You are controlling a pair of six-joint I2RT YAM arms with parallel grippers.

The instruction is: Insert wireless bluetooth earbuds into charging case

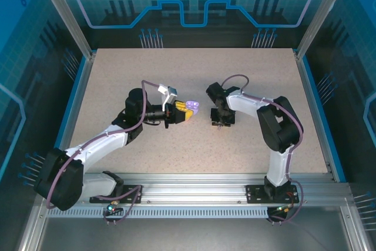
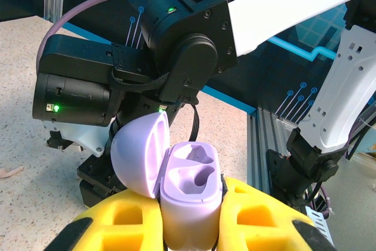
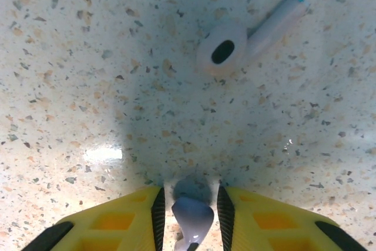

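Observation:
My left gripper (image 1: 179,113) is shut on a lilac charging case (image 2: 191,198), held upright between the yellow fingers (image 2: 258,216). Its lid (image 2: 138,154) is swung open to the left and both sockets are empty. From above, the case (image 1: 190,107) hangs near the table's middle. My right gripper (image 1: 221,123) points straight down at the table, just right of the case. A pale earbud (image 3: 191,217) lies between its black pads (image 3: 158,211), with a thin gap on each side. Another pale earbud (image 3: 235,46) lies on the table further ahead, stem toward the upper right.
The speckled tabletop (image 1: 176,63) is ringed by aluminium posts and blue panels. In the left wrist view the right arm's black wrist (image 2: 176,45) stands close behind the case. A small pinkish piece (image 2: 9,172) lies on the table at that view's left edge.

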